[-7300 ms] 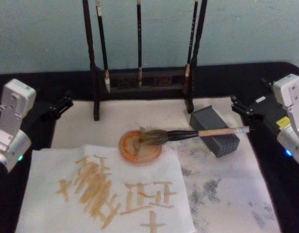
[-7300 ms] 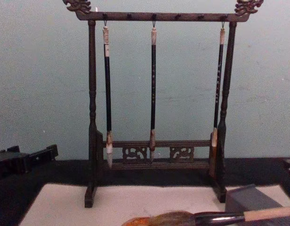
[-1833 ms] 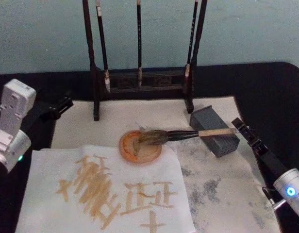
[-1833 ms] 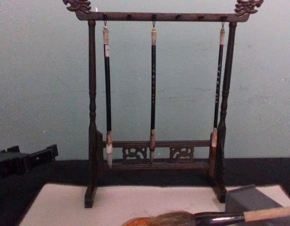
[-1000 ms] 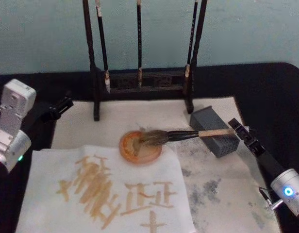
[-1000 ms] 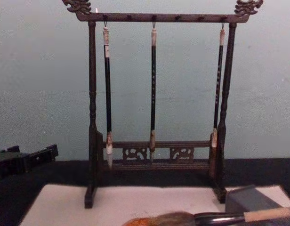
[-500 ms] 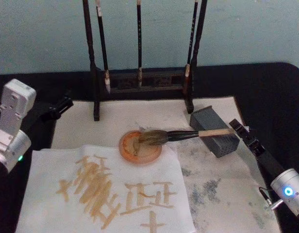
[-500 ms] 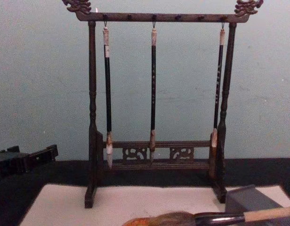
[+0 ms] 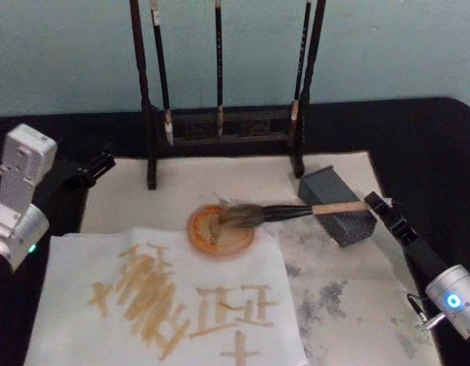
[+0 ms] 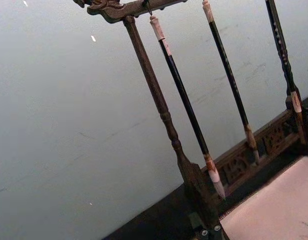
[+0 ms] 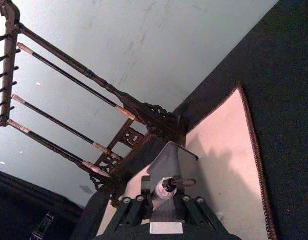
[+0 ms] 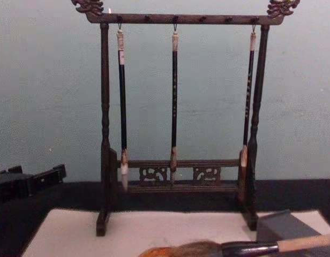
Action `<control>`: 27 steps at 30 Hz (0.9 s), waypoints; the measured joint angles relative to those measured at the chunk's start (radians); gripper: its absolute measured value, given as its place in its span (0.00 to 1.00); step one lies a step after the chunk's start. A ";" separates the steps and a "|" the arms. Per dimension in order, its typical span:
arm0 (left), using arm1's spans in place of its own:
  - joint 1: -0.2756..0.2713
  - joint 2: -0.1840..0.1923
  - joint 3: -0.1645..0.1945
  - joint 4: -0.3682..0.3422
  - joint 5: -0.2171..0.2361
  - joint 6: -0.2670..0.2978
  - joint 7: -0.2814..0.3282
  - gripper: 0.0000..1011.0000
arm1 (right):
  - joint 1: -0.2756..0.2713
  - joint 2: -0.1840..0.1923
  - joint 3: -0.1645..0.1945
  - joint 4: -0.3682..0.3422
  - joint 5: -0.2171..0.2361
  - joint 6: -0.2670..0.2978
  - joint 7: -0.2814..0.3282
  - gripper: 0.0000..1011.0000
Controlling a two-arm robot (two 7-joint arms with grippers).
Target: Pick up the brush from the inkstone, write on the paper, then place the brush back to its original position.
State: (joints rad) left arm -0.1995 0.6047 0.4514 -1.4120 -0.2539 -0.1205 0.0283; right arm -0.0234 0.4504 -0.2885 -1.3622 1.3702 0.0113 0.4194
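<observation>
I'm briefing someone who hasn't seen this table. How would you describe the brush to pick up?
Before the dark wooden rack sits a round orange inkstone. The brush lies there, bristles on it, handle across a grey block. It is thick and tan-handled, unlike the three thin hanging brushes.

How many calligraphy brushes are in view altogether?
4. Three hang on the rack: left thin brush, middle thin brush, right thin brush. The large brush lies with bristles on the inkstone, handle across the grey block.
</observation>
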 joint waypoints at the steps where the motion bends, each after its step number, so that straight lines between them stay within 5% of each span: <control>1: 0.000 0.000 0.000 0.000 0.000 0.000 0.000 0.99 | 0.000 0.000 0.000 0.000 0.000 0.000 0.000 0.23; 27: 0.000 0.000 0.000 0.000 0.000 0.000 0.000 0.99 | -0.003 -0.003 0.008 0.000 0.027 -0.010 0.021 0.20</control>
State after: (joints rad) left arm -0.1995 0.6047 0.4514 -1.4120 -0.2539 -0.1205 0.0283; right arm -0.0267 0.4475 -0.2806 -1.3621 1.3975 0.0010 0.4400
